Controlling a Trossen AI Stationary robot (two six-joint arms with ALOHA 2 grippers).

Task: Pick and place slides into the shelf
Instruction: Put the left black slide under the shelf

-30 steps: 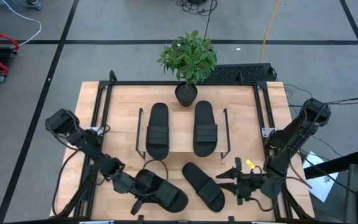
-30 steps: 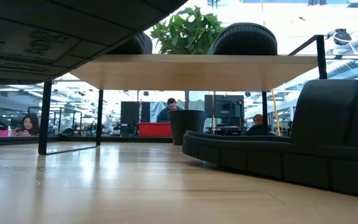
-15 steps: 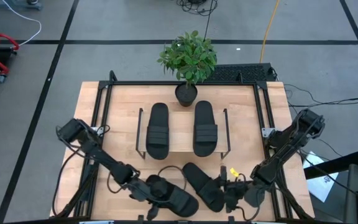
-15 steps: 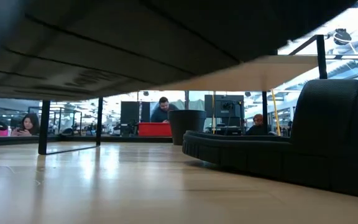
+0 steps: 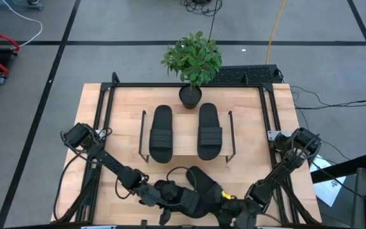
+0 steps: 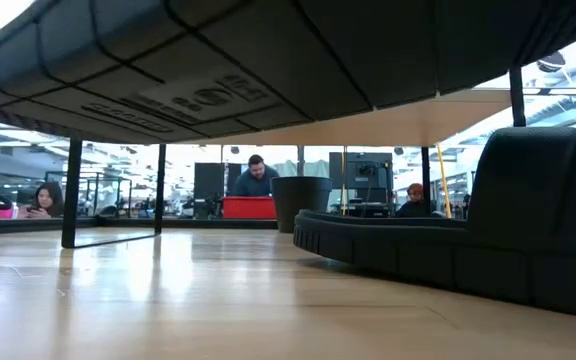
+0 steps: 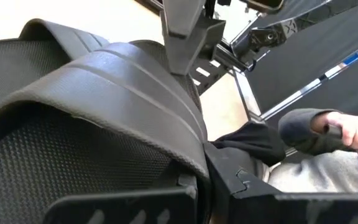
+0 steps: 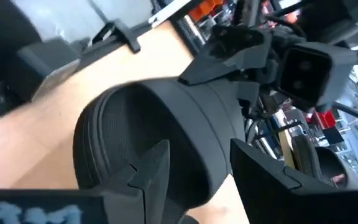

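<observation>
fingers of the left gripper are pressed together on the ribbed strap of a slide, which the low view shows lifted clear of the table, its sole filling the top of that picture. the right gripper is raised above the front of the table just beside the same slide, its fingers spread to either side of that slide's rounded end; whether they touch it i cannot tell. the two loose slides overlap near the front of the table, in front of the shelf, whose light wood top already carries two slides side by side, with a potted plant behind it. beyond the table a person's hand shows in the left wrist view, and seated people are visible in the room. the step in hand looks like the passing of the lifted slide from the left gripper to the right. next, i judge, the right gripper needs to close firmly on the held slide before the left gripper lets go.
</observation>
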